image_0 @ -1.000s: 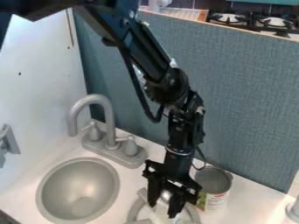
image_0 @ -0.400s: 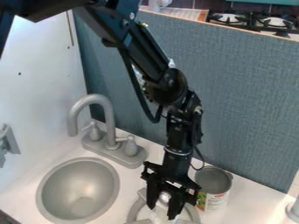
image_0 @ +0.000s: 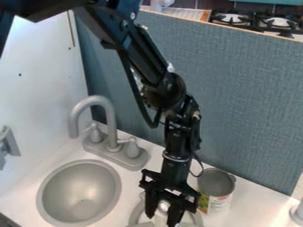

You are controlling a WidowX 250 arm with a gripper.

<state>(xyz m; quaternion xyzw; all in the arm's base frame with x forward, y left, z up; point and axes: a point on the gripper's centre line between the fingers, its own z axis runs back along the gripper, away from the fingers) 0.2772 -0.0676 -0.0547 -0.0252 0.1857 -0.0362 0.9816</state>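
Bench (image_0: 251, 205) carrying grey ring (image_0: 134, 215) near its front edge. Jaws hanging over it; grip, cannot tell. Can (image_0: 218, 203) standing beside, ungripped. Silvery rounded thing (image_0: 163, 205) showing between jaws; resting or lifted, cannot tell.

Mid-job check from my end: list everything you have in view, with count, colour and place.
Basin: one, grey, lower left
Faucet: one, grey, two handles, behind the basin
Can: one, open-topped, multicoloured label, right of the gripper
Ring-shaped fitting: one, grey, bottom edge
Round piece: one, silvery, at the gripper, unidentified
Counter: one, white, lower area
Panel: one, blue-grey, behind
Wall: one, white, left
Burners: two visible, black, top right
Arm: one, black, from the top
Gripper: one, black, bottom centre
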